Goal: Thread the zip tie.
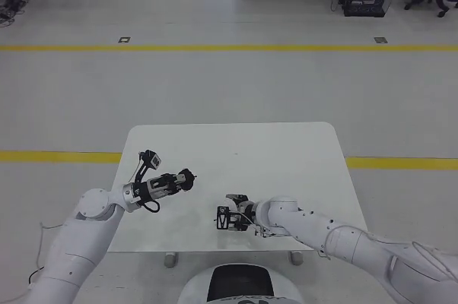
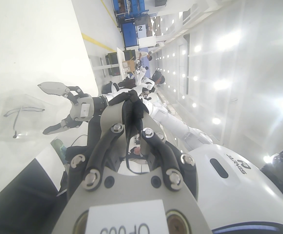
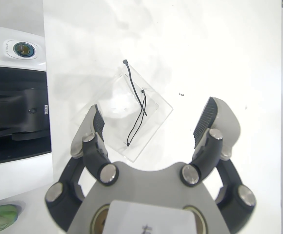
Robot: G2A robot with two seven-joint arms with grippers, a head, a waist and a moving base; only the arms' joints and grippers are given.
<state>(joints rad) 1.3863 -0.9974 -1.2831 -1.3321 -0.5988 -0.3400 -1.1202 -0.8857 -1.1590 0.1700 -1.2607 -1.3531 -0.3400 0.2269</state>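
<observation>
Nearest the robot's side of the tabletop (image 1: pixel 290 152), the right gripper (image 3: pixel 153 107) hangs over a clear plate (image 3: pixel 156 125). Its fingers (image 3: pixel 204 118) are spread wide with nothing between them. On that plate lies the zip tie (image 3: pixel 134 86), black and thin, with its head at one corner of the plate. A second tie (image 3: pixel 135 127) crosses it, folded into a narrow loop; whether its tail passes through its head I cannot tell.

The right gripper holds nothing yet, so the step in hand looks like the pick-up that comes before any threading. The next move probably calls for a straight descent and a narrow pinch on a strap lying flat, taking care that the fingertips do not shove the loose plate.

Farther out and to the left, the left gripper (image 1: pixel 188 178) is held over the tabletop, turned toward the right one. Its fingers are together, with a thin black strap held between them.

The plate sits near the robot-side edge, so room is tight there. The far half of the tabletop offers open space for bringing the two arms together.
</observation>
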